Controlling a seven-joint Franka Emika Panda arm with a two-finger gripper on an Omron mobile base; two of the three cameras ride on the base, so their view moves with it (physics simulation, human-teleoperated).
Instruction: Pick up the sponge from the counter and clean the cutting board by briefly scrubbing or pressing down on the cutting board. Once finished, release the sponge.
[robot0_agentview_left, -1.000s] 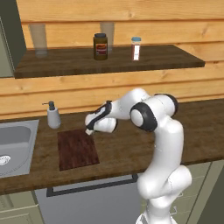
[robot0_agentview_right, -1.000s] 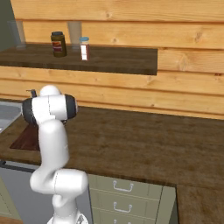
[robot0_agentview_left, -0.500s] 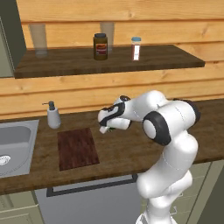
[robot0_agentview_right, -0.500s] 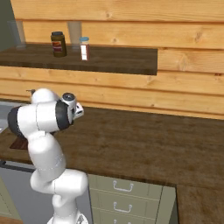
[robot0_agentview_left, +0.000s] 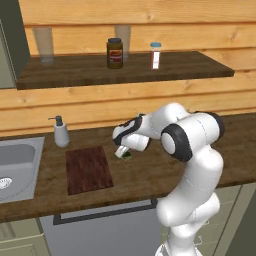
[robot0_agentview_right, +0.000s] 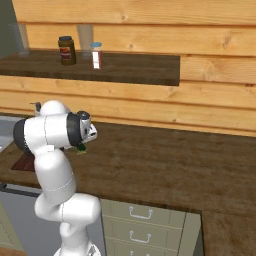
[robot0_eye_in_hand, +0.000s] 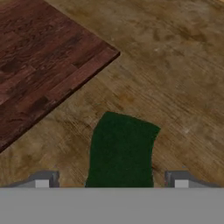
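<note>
While the gripper (robot0_eye_in_hand: 111, 181) is seen in the hand view with its fingertips (robot0_eye_in_hand: 43, 180) spread wide, the sponge (robot0_eye_in_hand: 121, 151) sits between them with clear gaps on both sides, so no pinch is being applied. Whether the sponge is resting on the counter (robot0_eye_in_hand: 175, 78) or only just above it cannot be told from these views. In the left base view the sponge (robot0_agentview_left: 126, 154) is found just under the hand, right of the cutting board (robot0_agentview_left: 88, 169) and apart from it, over bare wood. That placement is judged deliberate: the release is made off the board, so the board is left uncovered after cleaning. The board's corner (robot0_eye_in_hand: 52, 65) is seen near the sponge in the hand view but not touching it. A soap dispenser (robot0_agentview_left: 61, 132) stands behind the board, and the sink (robot0_agentview_left: 17, 165) lies to its left, both well away from the hand. The release step is judged essentially done; only a clean retreat without dragging the sponge appears to be left.
</note>
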